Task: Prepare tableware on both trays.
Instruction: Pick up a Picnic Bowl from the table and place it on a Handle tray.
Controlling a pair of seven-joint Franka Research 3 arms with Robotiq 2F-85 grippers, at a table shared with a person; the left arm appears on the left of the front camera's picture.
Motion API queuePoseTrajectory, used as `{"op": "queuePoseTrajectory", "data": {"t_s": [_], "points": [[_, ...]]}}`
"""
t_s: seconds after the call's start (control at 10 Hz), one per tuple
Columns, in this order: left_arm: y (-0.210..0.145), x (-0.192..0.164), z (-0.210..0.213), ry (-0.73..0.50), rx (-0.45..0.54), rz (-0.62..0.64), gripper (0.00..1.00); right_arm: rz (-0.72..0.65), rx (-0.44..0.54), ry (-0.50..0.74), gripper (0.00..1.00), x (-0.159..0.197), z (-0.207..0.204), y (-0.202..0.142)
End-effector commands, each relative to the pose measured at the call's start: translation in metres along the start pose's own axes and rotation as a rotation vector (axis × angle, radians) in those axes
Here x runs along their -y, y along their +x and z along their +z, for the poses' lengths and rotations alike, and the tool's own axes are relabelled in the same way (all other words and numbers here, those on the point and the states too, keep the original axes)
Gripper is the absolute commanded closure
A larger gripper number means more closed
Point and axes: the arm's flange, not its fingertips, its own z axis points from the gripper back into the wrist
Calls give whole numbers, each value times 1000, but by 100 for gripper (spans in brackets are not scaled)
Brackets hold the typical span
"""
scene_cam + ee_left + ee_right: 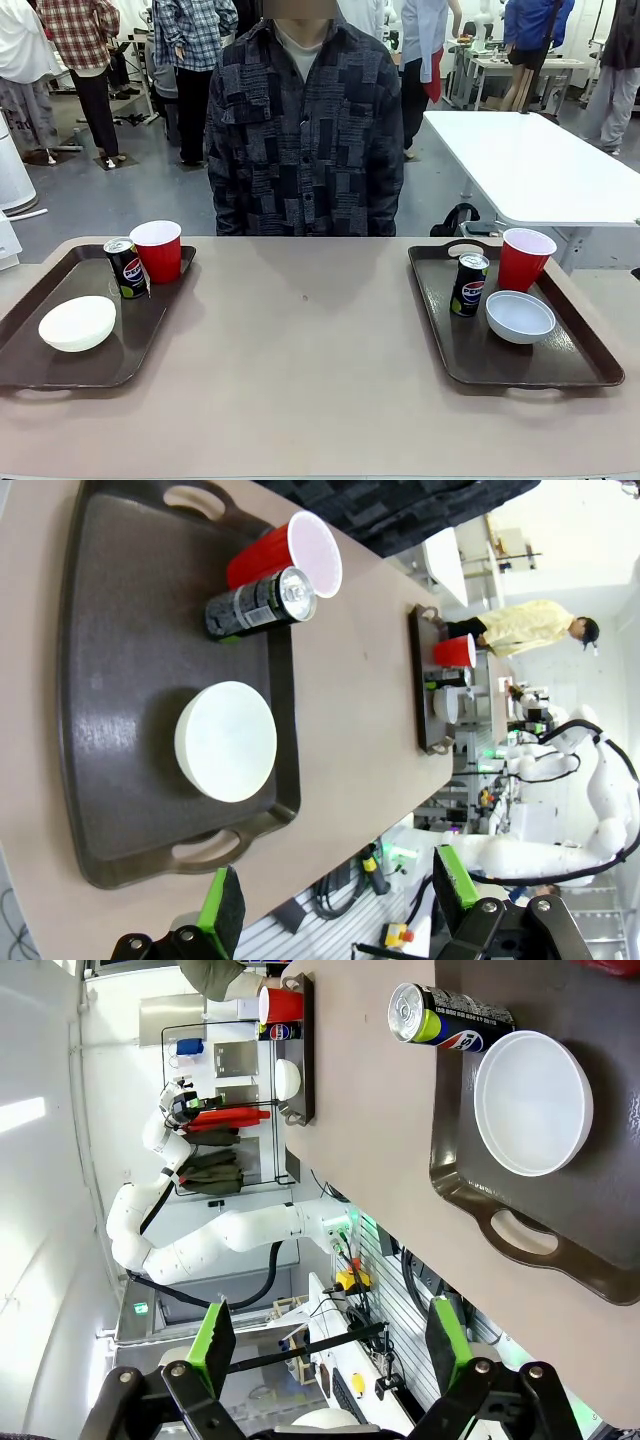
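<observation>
The beige table (310, 380) runs between the two arms, with a person (305, 130) in a dark patchwork shirt standing at its far side. Ahead of the left gripper (335, 915), whose green-padded fingers (222, 912) stand wide apart with nothing between them, lies the left brown tray (130, 610), its near handle slot just beyond the fingertips. Ahead and to one side of the right gripper (330, 1345), likewise spread wide and holding nothing, lies the right brown tray (600, 1200), its handle slot nearest the fingers. On the left tray, closest to the left gripper, sits an upright white bowl (226, 741); farther from it stand a red cup (285, 556) and a black Pepsi can (260, 602), side by side and nearly touching at the tray's far end. On the right tray, an upright white bowl (533, 1102) is the item nearest the right gripper, with a Pepsi can (450, 1016) just past it near the tray's inner rim, and a second red cup (524, 259) at the far end, beside that can.
</observation>
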Motion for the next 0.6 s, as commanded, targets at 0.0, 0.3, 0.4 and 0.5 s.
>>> {"op": "queuePoseTrajectory", "data": {"t_s": [0.0, 0.3, 0.4, 0.5], "points": [[-2, 2, 1, -9, 3, 3, 0, 5, 0, 0, 0, -2, 0, -1], [-2, 2, 1, -9, 3, 3, 0, 5, 0, 0, 0, -2, 0, -1], [-2, 2, 1, -9, 3, 3, 0, 5, 0, 0, 0, -2, 0, -1], [-2, 2, 1, -9, 3, 3, 0, 5, 0, 0, 0, -2, 0, -1]]}}
